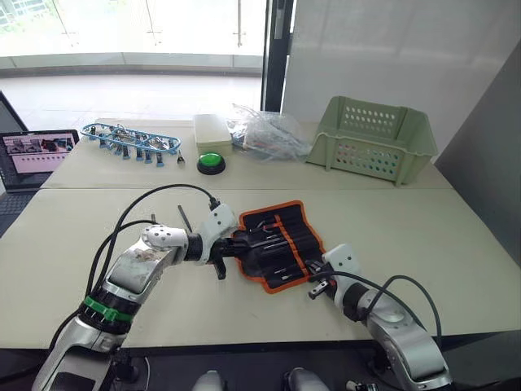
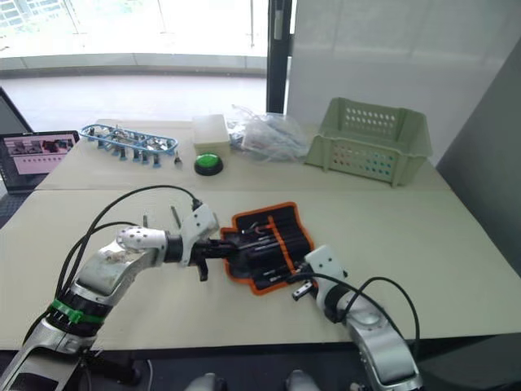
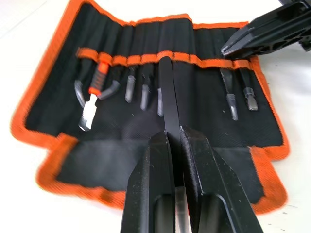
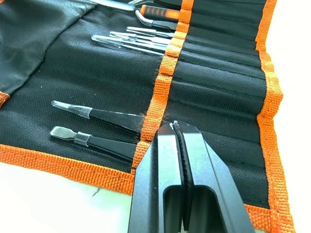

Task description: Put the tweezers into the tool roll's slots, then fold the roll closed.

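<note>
Black tweezers [image 3: 167, 99] pinched in my left hand [image 3: 176, 141] | pointing lengthwise at slots [image 3: 165, 56] just ahead | tool roll [image 1: 277, 244] lying open on table [image 1: 423, 236] | right hand [image 4: 176, 127] pressed together, resting on roll.

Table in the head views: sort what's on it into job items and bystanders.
Job:
- tool roll, lying open
- tweezers, held by left gripper at the slots
- right gripper, pressing on the roll

Bystanders:
- green basket
- green button
- blue rack
- plastic bags
- white box
- laptop
</note>
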